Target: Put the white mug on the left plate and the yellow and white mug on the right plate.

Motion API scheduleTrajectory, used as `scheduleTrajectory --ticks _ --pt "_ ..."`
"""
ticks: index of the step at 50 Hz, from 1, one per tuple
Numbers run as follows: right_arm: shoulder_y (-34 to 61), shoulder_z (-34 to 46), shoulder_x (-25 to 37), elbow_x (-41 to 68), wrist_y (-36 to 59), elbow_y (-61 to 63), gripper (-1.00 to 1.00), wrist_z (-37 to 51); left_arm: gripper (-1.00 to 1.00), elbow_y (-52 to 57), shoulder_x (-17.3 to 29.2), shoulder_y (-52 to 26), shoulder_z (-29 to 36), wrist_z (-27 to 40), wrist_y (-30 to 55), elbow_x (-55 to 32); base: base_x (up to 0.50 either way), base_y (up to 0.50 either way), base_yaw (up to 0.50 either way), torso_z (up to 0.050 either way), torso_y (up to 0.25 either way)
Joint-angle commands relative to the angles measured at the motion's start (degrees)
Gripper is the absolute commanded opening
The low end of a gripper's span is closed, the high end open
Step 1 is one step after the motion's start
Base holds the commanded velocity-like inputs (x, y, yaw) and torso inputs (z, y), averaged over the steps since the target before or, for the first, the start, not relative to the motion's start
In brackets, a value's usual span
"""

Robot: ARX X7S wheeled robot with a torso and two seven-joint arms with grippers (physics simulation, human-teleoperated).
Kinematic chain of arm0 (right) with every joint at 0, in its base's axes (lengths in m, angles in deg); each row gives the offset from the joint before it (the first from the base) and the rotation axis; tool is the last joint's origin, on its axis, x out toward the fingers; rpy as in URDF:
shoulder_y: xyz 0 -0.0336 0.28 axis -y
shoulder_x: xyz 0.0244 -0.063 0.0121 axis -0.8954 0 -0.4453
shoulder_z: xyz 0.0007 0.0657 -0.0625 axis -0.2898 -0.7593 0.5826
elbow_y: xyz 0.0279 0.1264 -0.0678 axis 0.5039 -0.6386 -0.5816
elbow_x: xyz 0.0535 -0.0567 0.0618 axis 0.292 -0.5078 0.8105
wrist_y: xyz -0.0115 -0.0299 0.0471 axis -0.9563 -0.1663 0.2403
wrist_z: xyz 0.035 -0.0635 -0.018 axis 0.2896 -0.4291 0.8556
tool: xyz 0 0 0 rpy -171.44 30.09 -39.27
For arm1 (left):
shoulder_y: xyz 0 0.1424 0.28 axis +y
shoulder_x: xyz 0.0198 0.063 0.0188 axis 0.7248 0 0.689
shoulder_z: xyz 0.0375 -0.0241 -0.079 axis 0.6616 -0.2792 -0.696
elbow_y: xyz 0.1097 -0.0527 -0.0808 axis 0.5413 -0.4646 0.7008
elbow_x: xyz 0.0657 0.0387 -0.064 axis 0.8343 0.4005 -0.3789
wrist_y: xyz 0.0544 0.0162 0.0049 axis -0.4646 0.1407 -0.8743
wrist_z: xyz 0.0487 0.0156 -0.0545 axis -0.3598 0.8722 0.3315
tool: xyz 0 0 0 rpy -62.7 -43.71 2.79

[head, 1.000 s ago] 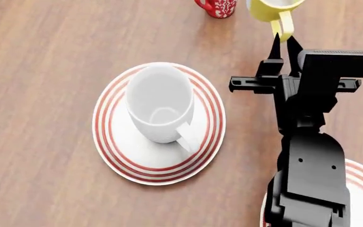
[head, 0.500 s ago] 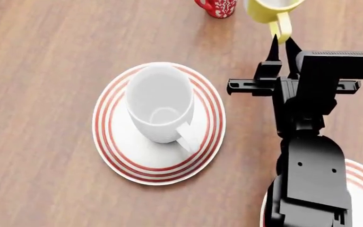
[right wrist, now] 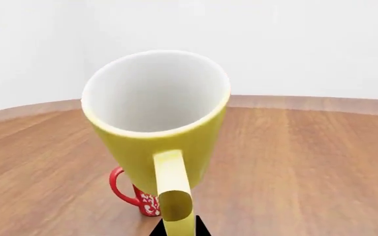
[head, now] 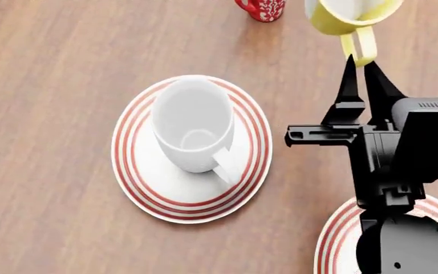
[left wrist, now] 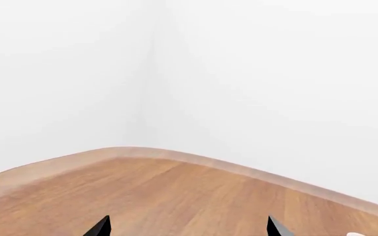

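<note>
The white mug (head: pixel 192 131) stands upright on the left plate (head: pixel 132 171), its handle pointing toward me. At the top of the head view my right gripper (head: pixel 358 60) is shut on the handle of the yellow and white mug (head: pixel 348 14). In the right wrist view the yellow and white mug (right wrist: pixel 156 123) tilts, showing its white inside, with its handle pinched between the black fingers of the right gripper (right wrist: pixel 175 231). The right plate (head: pixel 332 245) lies at the bottom right, partly under the right arm. My left gripper (left wrist: pixel 187 228) is open over bare wood, holding nothing.
A red mug (head: pixel 263 8) with a white pattern stands at the far edge of the head view, just left of the yellow and white mug; the red mug (right wrist: pixel 136 196) shows behind it in the right wrist view. The table's rounded edge (left wrist: pixel 175 155) meets white walls.
My right arm has drawn back toward me and to the right, bringing the yellow and white mug along by its handle. The white mug and both plates stayed put.
</note>
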Motion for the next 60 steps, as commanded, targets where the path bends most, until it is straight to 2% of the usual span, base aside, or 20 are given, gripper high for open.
scheduleTrajectory --ticks 1,12,21,30,43,49,60 --pt "-7.8 -2.9 2.7 4.1 8.3 17.8 -1.00 0.5 1.00 -0.3 0.3 -0.2 0.0 0.2 0.0 -0.2 0.00 0.00 0.00 0.000 0.000" --pt "-20.5 -8.6 6.7 9.0 14.3 35.5 -1.00 0.0 1.00 -0.5 0.1 -0.1 0.5 0.0 -0.3 0.3 0.00 0.00 0.00 0.000 0.000" --pt "-32.2 -12.4 6.5 10.7 10.9 41.9 -1.00 -2.4 1.00 -0.7 0.3 -0.7 1.1 0.2 0.1 0.8 0.00 0.00 0.00 0.000 0.000" --pt "-40.7 -18.8 7.8 14.8 12.4 50.4 -1.00 -3.1 1.00 -0.5 0.8 -1.2 1.1 0.6 0.4 0.4 0.00 0.00 0.00 0.000 0.001" --pt "-48.6 -28.5 7.9 20.8 13.2 55.1 -1.00 -3.0 1.00 -0.4 1.2 -1.7 1.3 1.0 0.7 0.5 0.00 0.00 0.00 0.000 0.000" --pt "-53.4 -30.3 8.8 20.7 15.3 57.2 -1.00 -2.7 1.00 -0.4 1.3 -1.5 1.2 1.0 0.5 0.3 0.00 0.00 0.00 0.000 0.000" --pt "-61.1 -32.6 7.2 20.0 11.9 55.9 -1.00 -6.1 1.00 -0.7 1.0 -1.5 1.6 0.9 0.1 0.7 0.00 0.00 0.00 0.000 0.000"
